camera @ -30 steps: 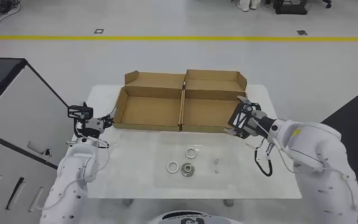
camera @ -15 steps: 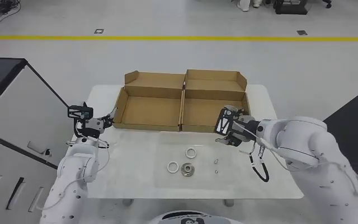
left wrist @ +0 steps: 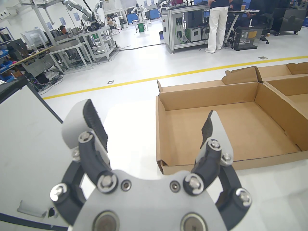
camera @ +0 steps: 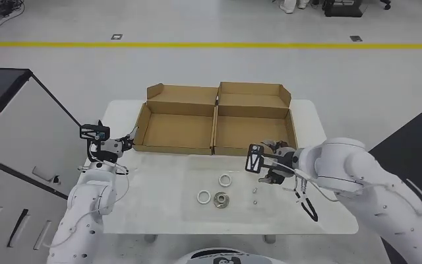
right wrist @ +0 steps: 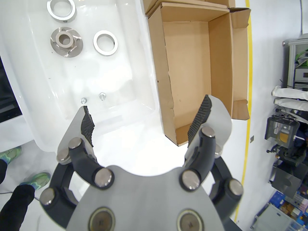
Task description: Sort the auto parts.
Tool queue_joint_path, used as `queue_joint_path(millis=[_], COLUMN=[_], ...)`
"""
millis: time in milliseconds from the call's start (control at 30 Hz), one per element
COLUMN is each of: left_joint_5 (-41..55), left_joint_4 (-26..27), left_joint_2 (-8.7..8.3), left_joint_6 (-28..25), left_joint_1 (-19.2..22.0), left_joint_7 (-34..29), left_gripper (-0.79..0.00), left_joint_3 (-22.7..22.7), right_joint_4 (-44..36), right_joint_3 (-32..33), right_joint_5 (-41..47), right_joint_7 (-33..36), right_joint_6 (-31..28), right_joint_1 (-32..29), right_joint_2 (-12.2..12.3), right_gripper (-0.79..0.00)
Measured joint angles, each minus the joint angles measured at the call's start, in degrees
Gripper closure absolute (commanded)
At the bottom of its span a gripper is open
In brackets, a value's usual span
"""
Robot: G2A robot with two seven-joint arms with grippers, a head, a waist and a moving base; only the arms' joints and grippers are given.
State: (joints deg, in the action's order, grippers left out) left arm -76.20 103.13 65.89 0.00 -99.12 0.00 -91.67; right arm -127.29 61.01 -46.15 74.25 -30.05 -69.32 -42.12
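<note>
Two metal rings (camera: 225,179) (camera: 204,196), a flanged hub (camera: 221,200) and two small bolts (camera: 254,190) lie in a clear tray (camera: 241,211) at the table's middle. In the right wrist view the rings (right wrist: 62,8) (right wrist: 105,42), the hub (right wrist: 66,41) and the bolts (right wrist: 83,100) show ahead of my right gripper (right wrist: 146,108). That gripper (camera: 254,160) hangs open and empty over the tray's far right corner, just in front of the right cardboard box (camera: 250,135). My left gripper (left wrist: 150,108) is open and empty at the left box's (left wrist: 216,126) outer front corner.
The two open cardboard boxes (camera: 177,129) stand side by side behind the tray, both empty, with flaps raised at the back. A grey cabinet (camera: 26,132) stands off the table's left edge. White tabletop lies bare on either side of the tray.
My right gripper has moved left from the right box's front right corner to the tray's far right corner. The left arm has kept still.
</note>
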Motion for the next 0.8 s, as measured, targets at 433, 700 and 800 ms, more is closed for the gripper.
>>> queue_joint_path(millis=[433, 700, 800], left_joint_5=[0.0, 0.0, 0.0], left_joint_4=[0.0, 0.0, 0.0], left_joint_2=[0.00, 0.00, 0.00], left_joint_6=[0.0, 0.0, 0.0], left_joint_1=[0.0, 0.0, 0.0], left_joint_7=[0.0, 0.0, 0.0], left_gripper=[-0.785, -0.785, -0.785], left_joint_3=[0.0, 0.0, 0.0], right_joint_4=[2.1, 3.5, 4.2], right_joint_3=[-11.9, -18.2, -20.6], right_joint_5=[5.8, 8.6, 9.4], right_joint_7=[3.9, 5.0, 5.1], right_joint_6=[3.9, 5.0, 5.1], right_joint_1=[10.9, 16.5, 18.1], right_joint_2=[3.7, 3.3, 2.8], right_gripper=[-0.785, -0.785, -0.785])
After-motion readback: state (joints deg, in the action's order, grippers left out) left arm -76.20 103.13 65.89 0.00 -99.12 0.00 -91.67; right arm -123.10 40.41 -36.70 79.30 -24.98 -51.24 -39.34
